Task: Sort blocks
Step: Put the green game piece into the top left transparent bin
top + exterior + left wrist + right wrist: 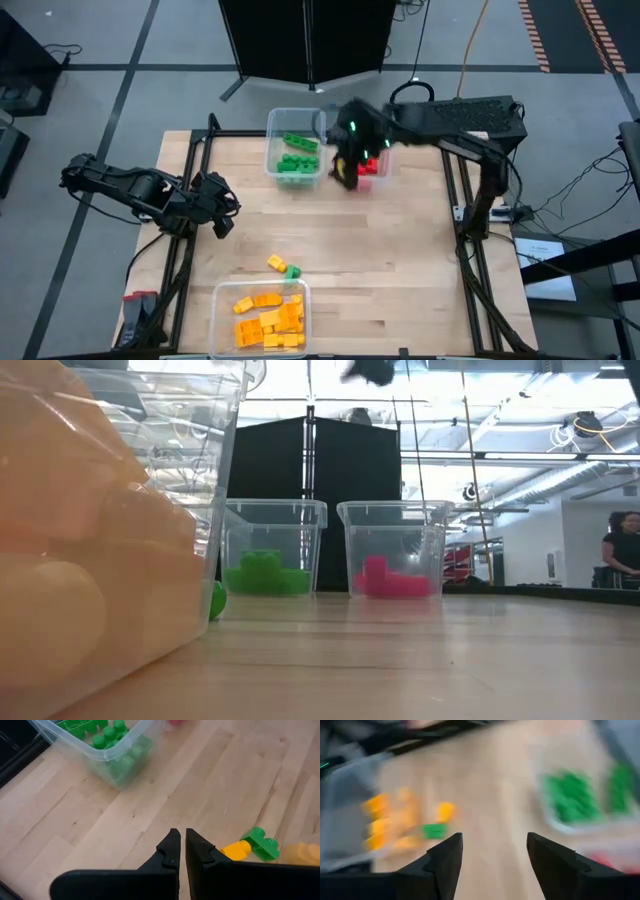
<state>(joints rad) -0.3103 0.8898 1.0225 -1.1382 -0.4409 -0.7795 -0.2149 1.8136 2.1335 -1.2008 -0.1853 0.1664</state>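
Note:
Green blocks (297,157) lie in a clear tub (272,150) at the far middle of the table. Red blocks (372,165) lie in the tub (395,550) to its right. Orange-yellow blocks (268,322) fill a tub (222,300) at the near edge. One yellow block (276,262) and one green block (293,271) lie loose on the wood beside it. My right gripper (492,850) hangs open and empty above the red tub's left side (347,172). My left gripper (179,845) is shut and empty at the table's left (222,218).
A dark frame rail (200,170) runs along the table's left side and another (455,200) along its right. Bare wood (370,250) lies between the far tubs and the near tub. A person (622,550) stands in the room beyond the table.

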